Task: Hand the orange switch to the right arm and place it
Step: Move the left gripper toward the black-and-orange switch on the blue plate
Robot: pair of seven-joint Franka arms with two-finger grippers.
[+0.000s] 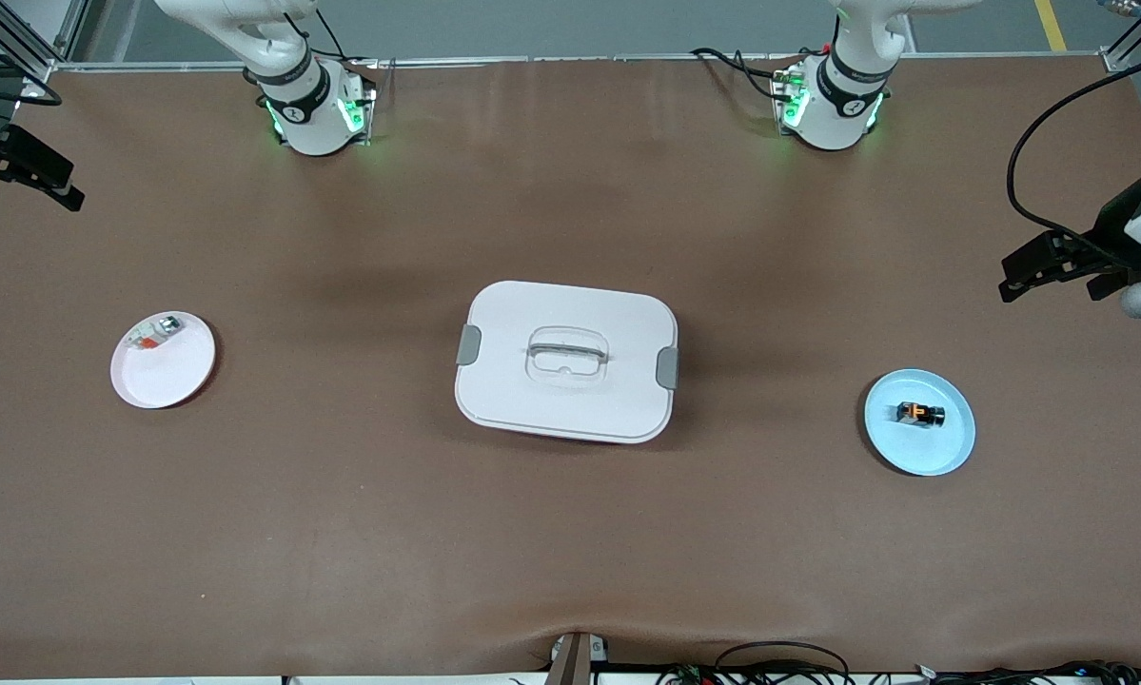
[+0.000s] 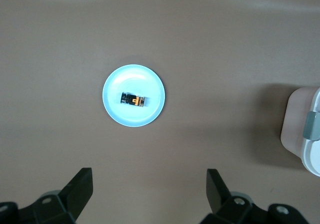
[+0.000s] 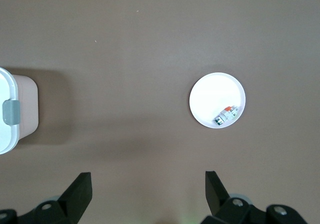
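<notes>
The orange switch (image 1: 920, 414), a tiny black block with an orange face, lies on a light blue plate (image 1: 946, 449) toward the left arm's end of the table. In the left wrist view the switch (image 2: 134, 101) lies on the plate (image 2: 125, 79), apart from my left gripper (image 2: 149, 188). My left gripper (image 1: 1046, 281) hangs open and empty over bare table beside that plate. My right gripper (image 1: 37, 190) hangs open and empty over the right arm's end of the table. In the right wrist view the right gripper (image 3: 147, 186) is over bare table.
A white lidded box (image 1: 566, 362) with grey clips stands mid-table; it also shows in the left wrist view (image 2: 305, 134) and the right wrist view (image 3: 10, 109). A white plate (image 1: 175, 376) at the right arm's end holds a white-grey part with a red-orange bit (image 1: 156, 335).
</notes>
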